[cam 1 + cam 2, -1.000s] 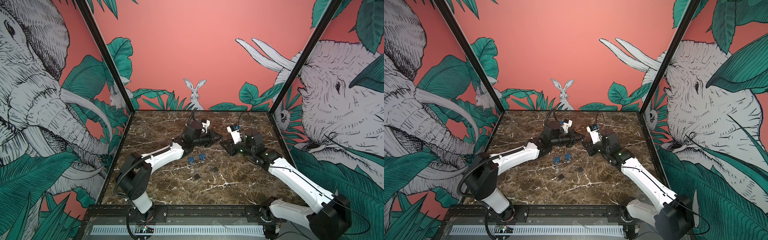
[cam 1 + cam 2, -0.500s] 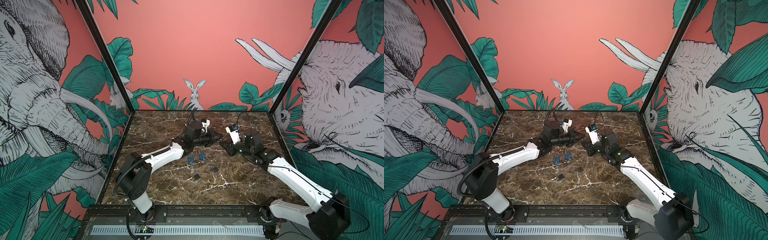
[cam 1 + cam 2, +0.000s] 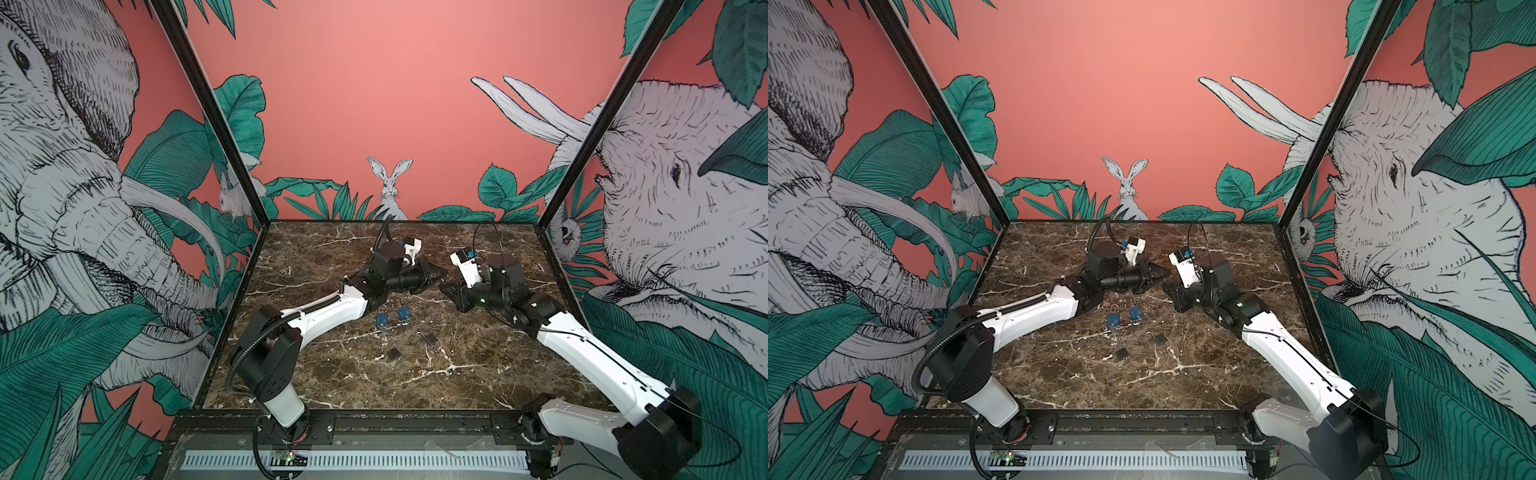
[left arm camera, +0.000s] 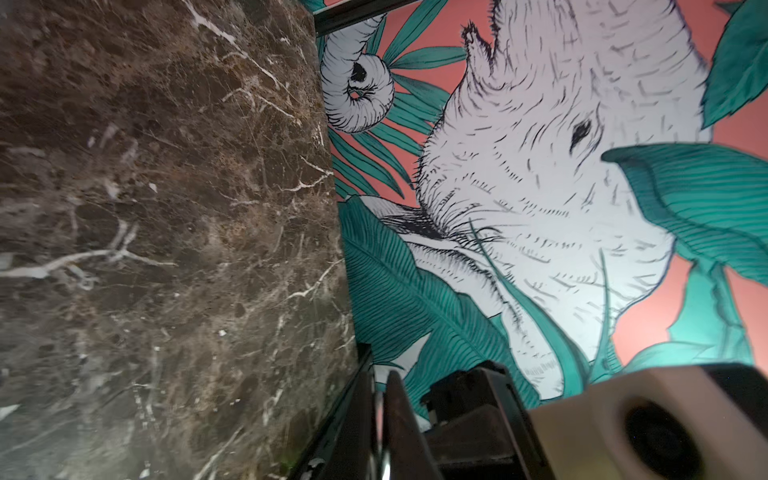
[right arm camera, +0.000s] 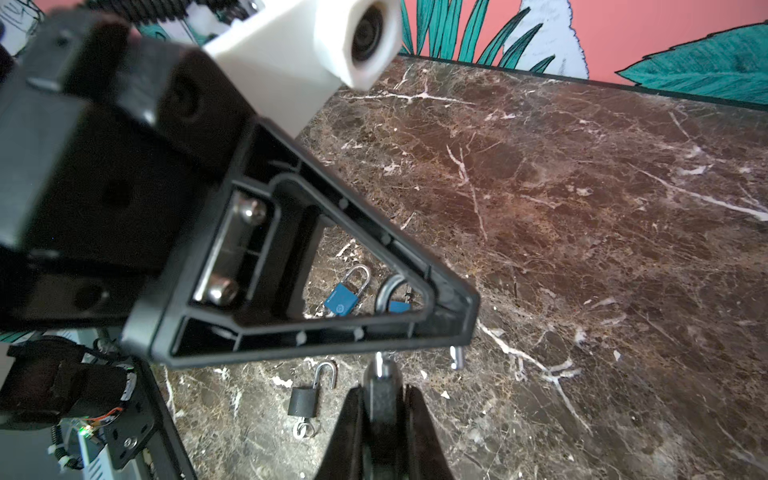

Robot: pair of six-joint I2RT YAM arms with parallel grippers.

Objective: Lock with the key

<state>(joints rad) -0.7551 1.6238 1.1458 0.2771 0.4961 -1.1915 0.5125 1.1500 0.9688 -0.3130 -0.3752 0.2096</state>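
Right gripper [image 5: 383, 391]: jaws clamped on the body of a black padlock [image 5: 380, 411]. It is held off the marble tabletop [image 5: 582, 208], toward the far middle, where the two arms meet.

Left gripper [image 3: 438, 276]: nearly tip to tip with the right. Its wrist view shows two fingers [image 4: 399, 415] a sliver apart, with a metallic glint low between them. Gripping or letting go, I cannot tell.

Step in hand, as I read it: closing the lock held between the arms.
- Right grip firm and square on the body, so it does not twist.
- Any push from the left should run along the line of the shackle legs, not across them.
- Free leg goes over its hole first.
- Key not found in any view (possibly hidden below the body), so confirm it is seated before any turn.

Padlock: small, with a matte dark body and a bright steel shackle [image 5: 456, 359]. One leg enters the body and the other ends free beside the left finger's tip. The bow is partly hidden behind that finger. It reads as unlocked.

On the table, nearer the front: a blue padlock [image 3: 382, 320], a second blue padlock [image 3: 403, 312] and a spare black padlock [image 3: 430, 338] with its shackle swung open.
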